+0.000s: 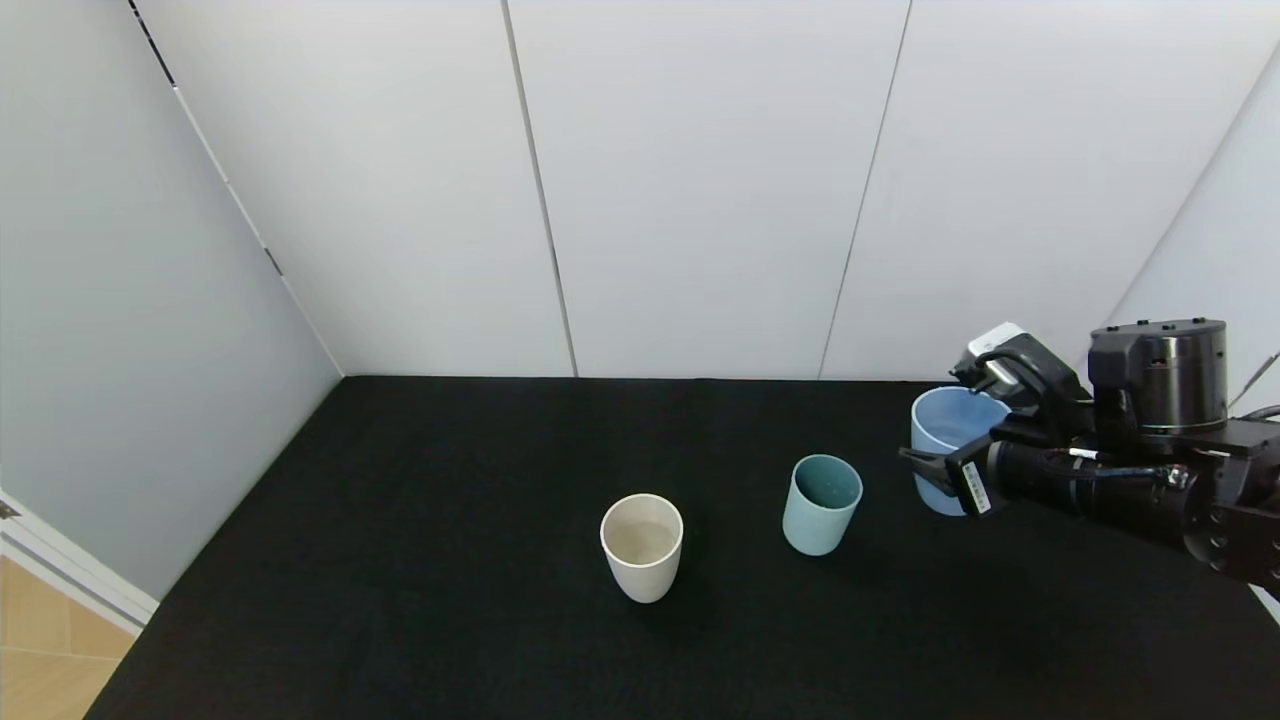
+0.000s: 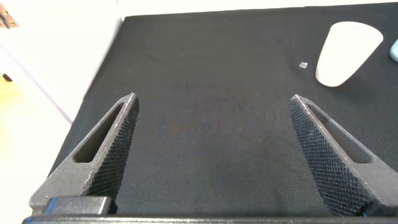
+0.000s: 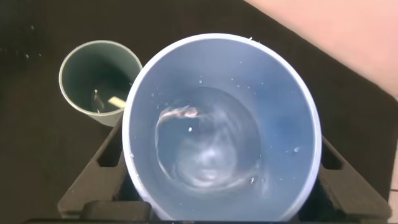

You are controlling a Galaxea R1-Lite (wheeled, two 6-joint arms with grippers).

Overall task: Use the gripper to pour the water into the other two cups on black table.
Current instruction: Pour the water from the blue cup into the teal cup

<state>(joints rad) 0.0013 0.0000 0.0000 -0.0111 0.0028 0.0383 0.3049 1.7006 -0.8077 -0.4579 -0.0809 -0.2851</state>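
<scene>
My right gripper (image 1: 958,425) is shut on the periwinkle-blue cup (image 1: 945,432), holding it upright at the right side of the black table (image 1: 420,520). The right wrist view looks down into this cup (image 3: 273,93); clear water (image 3: 208,149) swirls in its bottom. The teal-green cup (image 1: 822,504) stands upright just left of it, apart from it, and shows in the right wrist view (image 3: 93,78) with a glint at its bottom. The cream-white cup (image 1: 642,546) stands upright further left. My left gripper (image 2: 212,99) is open and empty over bare cloth, out of the head view.
White wall panels close the back and both sides of the table. The table's left edge drops to a wooden floor (image 1: 40,650). The cream-white cup also shows in the left wrist view (image 2: 345,53), with a small pale speck (image 2: 303,65) on the cloth beside it.
</scene>
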